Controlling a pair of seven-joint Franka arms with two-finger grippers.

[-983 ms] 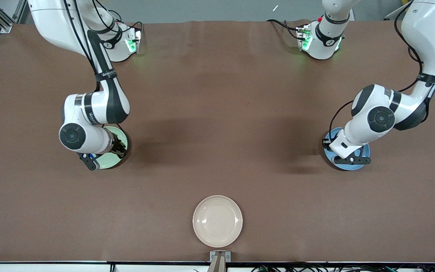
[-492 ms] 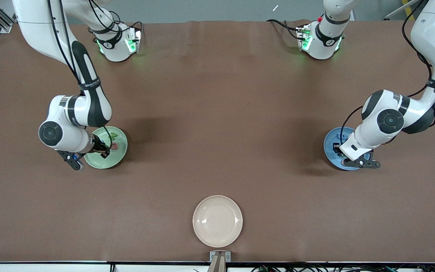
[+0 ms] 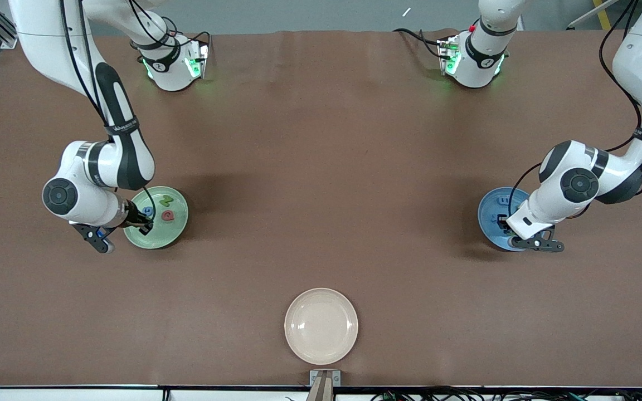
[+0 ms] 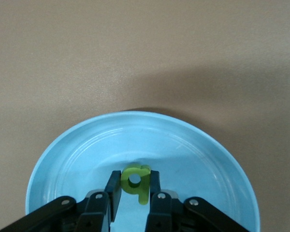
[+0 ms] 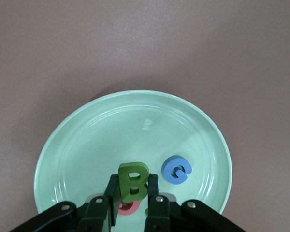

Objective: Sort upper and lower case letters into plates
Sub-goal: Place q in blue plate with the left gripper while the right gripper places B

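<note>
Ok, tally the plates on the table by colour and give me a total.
Mint green plate: 1
Sky blue plate: 1
Cream-white plate: 1
Total: 3

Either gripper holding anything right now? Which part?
Both. Left gripper pinches the green b by its bowl over the blue plate. Right gripper pinches the green B across its sides over the green plate.
</note>
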